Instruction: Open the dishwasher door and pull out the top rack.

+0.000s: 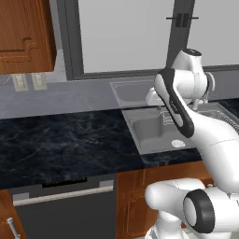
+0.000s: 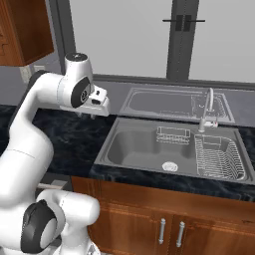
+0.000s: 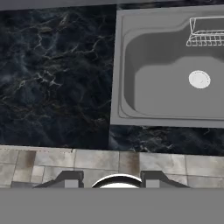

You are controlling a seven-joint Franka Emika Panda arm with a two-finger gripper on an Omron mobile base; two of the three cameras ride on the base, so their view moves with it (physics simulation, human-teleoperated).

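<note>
No text, label, brand, number or sign can be read on anything here; the dishwasher door's (image 1: pixel 65 205) control strip looks blank

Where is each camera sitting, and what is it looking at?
Left base view: behind the arm's left, looking forward and down at the counter, sink and dishwasher door; the arm rises lower right.
Right base view: behind the arm's right, looking at the sink and dish drainer; the arm rises lower left.
Hand view: on the hand, looking down; gripper at the bottom.
All share the sink.
</note>
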